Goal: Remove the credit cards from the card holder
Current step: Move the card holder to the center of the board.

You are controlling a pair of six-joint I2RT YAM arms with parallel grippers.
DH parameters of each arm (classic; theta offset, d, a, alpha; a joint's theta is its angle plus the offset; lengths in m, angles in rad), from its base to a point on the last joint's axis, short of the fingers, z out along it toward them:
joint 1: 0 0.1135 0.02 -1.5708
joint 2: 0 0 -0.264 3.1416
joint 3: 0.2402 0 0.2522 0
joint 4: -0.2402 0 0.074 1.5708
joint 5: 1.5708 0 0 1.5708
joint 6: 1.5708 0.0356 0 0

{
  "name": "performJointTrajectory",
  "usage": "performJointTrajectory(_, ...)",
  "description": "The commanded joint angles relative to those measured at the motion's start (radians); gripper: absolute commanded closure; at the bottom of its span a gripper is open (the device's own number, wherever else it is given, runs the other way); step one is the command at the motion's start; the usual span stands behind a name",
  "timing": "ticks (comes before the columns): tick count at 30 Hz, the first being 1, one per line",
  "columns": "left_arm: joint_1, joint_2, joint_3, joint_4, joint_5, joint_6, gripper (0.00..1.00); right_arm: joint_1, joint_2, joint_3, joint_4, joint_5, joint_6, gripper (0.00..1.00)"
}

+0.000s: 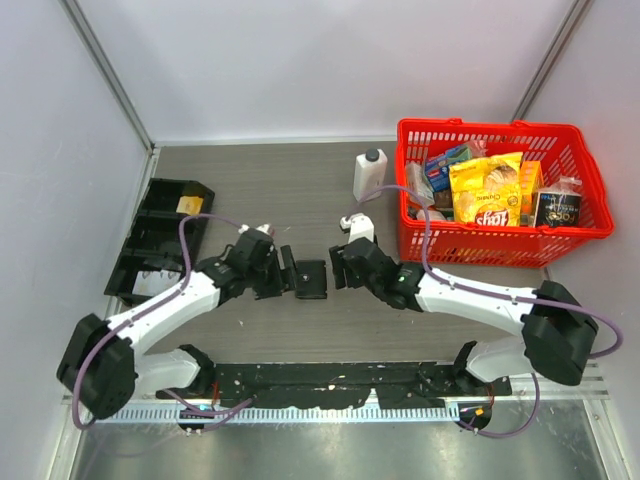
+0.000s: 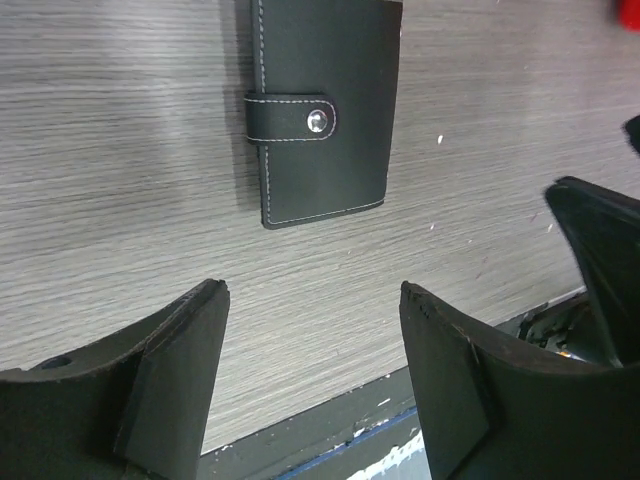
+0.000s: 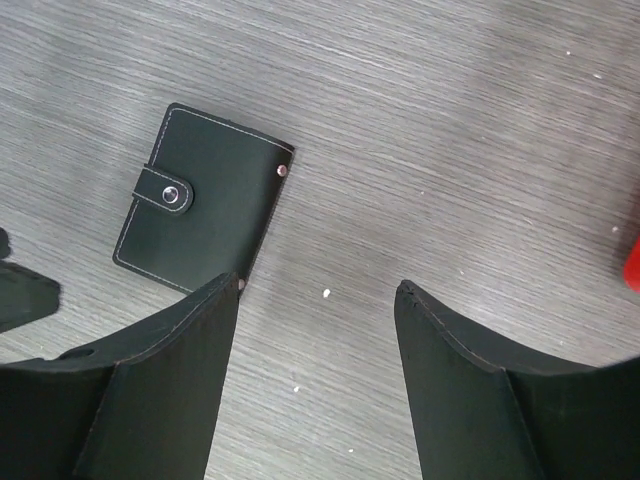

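left tool (image 1: 285, 272) and right tool (image 1: 338, 268) open on either side of the shut card holder (image 1: 311, 279)

both tools are low over the grey wood-grain surface (image 1: 260, 190), facing each other across the card holder. the left one is just to its left and the right one just to its right. each has its jaws spread wide with nothing between them, only bare surface showing in the gap.

the card holder lies flat near the middle of the surface, folded closed. its snap tab (image 2: 290, 118) wraps over one edge and is fastened by a small metal stud (image 2: 318, 121). white stitching runs along the edges.

in the left wrist view the card holder (image 2: 325, 100) sits beyond the fingertips, apart from them. a finger of the other arm shows at the right edge of that view.

in the right wrist view the card holder (image 3: 205, 210) lies to the left, and its near corner runs behind the tip of one finger (image 3: 200, 330). whether they touch i cannot tell.

a red basket (image 1: 470, 245) holding food packets (image 1: 485, 190) stands at the far right. a white bottle (image 1: 369, 173) stands just beside its left wall. a black tray (image 1: 135, 262) lies along the left side, well apart from the card holder.
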Motion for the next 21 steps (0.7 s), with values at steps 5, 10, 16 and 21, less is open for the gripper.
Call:
performJointTrajectory(5, -0.051, 0.174, 0.109, -0.043, -0.068, -0.056, 0.25, 0.005, -0.132, -0.067, 0.008, 0.074, 0.037, 0.32)
performJointTrajectory(10, -0.057, 0.275, 0.139, 0.020, -0.025, -0.061, 0.25, 0.005, -0.183, -0.096, -0.006, 0.107, 0.040, 0.32)
performJointTrajectory(16, -0.075, 0.427, 0.187, 0.210, 0.139, -0.142, 0.24, 0.006, -0.301, -0.141, -0.021, 0.195, 0.062, 0.32)
performJointTrajectory(21, -0.126, 0.522, 0.320, 0.383, 0.295, -0.170, 0.19, 0.006, -0.387, -0.171, -0.047, 0.282, 0.083, 0.32)
